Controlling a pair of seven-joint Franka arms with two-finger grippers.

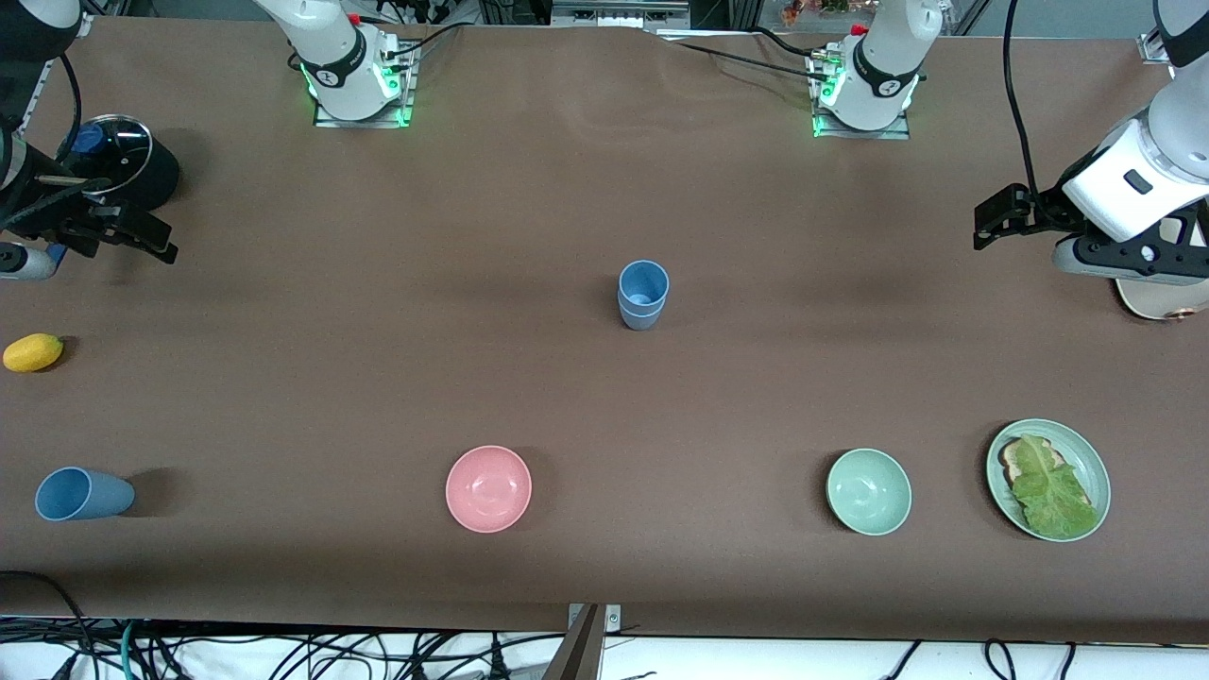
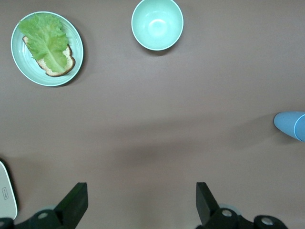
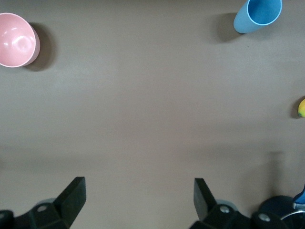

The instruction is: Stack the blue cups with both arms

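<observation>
Two blue cups [image 1: 643, 295] stand nested upright at the middle of the table; their edge shows in the left wrist view [image 2: 290, 125]. A third blue cup [image 1: 83, 494] stands upright near the front camera at the right arm's end, also in the right wrist view [image 3: 257, 15]. My left gripper [image 1: 990, 225] hangs open and empty over bare table at the left arm's end [image 2: 140, 200]. My right gripper [image 1: 156, 244] hangs open and empty over bare table at the right arm's end [image 3: 138, 195].
A pink bowl [image 1: 488, 488], a green bowl [image 1: 869, 491] and a green plate [image 1: 1086, 453] with toast and lettuce stand near the front camera. A lemon [image 1: 33, 352] and a black lidded container [image 1: 118, 161] are at the right arm's end. A white board [image 1: 1157, 300] lies under the left arm.
</observation>
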